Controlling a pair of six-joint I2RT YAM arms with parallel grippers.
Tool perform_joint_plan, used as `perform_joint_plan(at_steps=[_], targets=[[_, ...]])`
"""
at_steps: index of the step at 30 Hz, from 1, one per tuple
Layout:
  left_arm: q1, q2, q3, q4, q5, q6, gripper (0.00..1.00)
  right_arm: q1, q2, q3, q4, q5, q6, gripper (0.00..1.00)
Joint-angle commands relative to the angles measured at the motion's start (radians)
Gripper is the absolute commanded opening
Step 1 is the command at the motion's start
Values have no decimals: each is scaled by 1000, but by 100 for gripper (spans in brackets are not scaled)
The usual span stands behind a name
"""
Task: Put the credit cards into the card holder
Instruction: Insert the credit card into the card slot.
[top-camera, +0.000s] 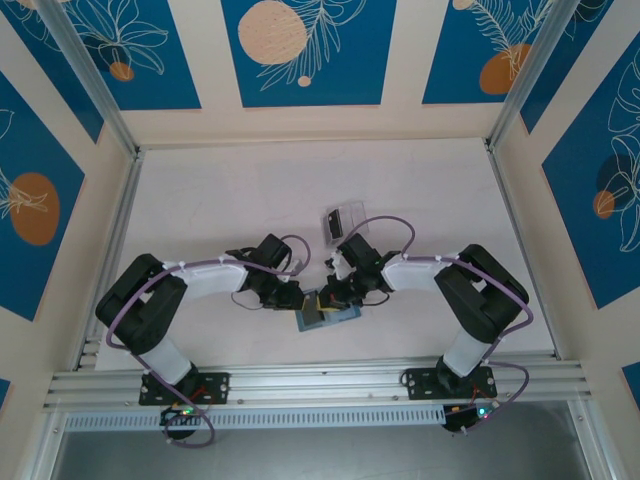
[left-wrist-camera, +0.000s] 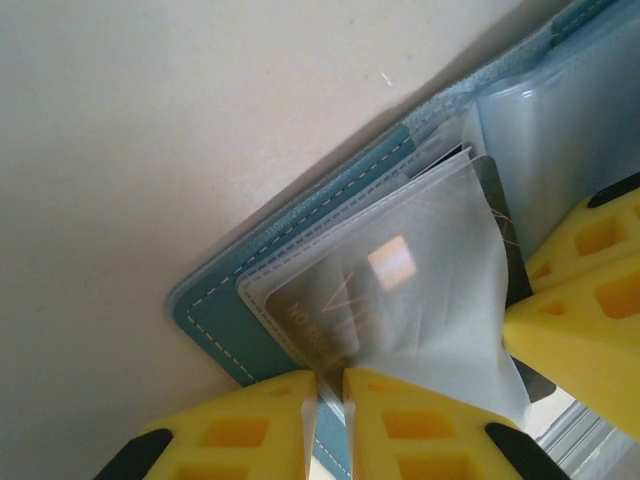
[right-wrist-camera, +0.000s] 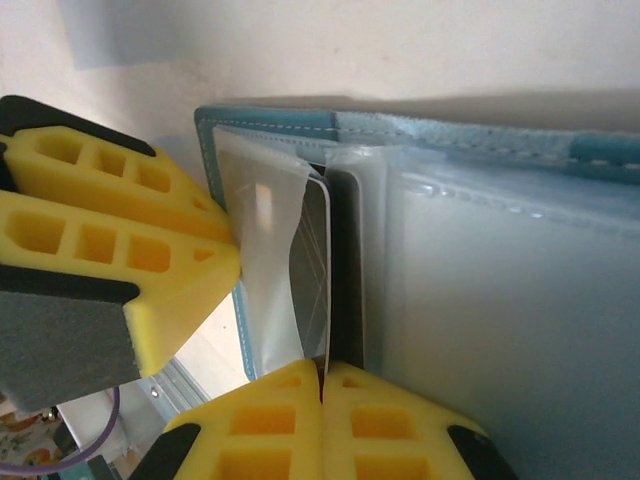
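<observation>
Here, the left fingers (left-wrist-camera: 300, 405) are pressed nearly together, pinching the loose edge of a clear sleeve (left-wrist-camera: 440, 290) that belongs to the card holder (left-wrist-camera: 235, 330). The teal card holder lies open and flat on the tabletop (left-wrist-camera: 150, 150) directly ahead of these fingers, with its stitched corner just beside their tips. A dark credit card (right-wrist-camera: 312, 250) sits partly inside the lifted sleeve, one edge showing outside it on the side toward the right fingers (right-wrist-camera: 300, 405). The right fingers are closed tight, clamped on the card's near edge. They stand just beside the tips of the left fingers, with the sleeve's flap between them. From above, a clear box (top-camera: 343, 220) rests on the tabletop beyond both pairs of fingers, apart from the card holder.
</observation>
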Motion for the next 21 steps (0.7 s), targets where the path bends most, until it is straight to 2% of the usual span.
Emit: perform_joint_plan(at_steps=[1, 5, 15, 21], targets=[[6, 18, -14, -7, -21, -8, 17, 26, 25, -11, 33, 46, 38, 0], [6, 8, -11, -7, -18, -14, 17, 38, 15, 3, -3, 72, 26, 4], [25, 24, -32, 6, -19, -19, 16, 48, -64, 50, -154, 95, -17, 39], [26, 20, -40, 11, -21, -17, 17, 43, -85, 74, -227, 142, -46, 45]])
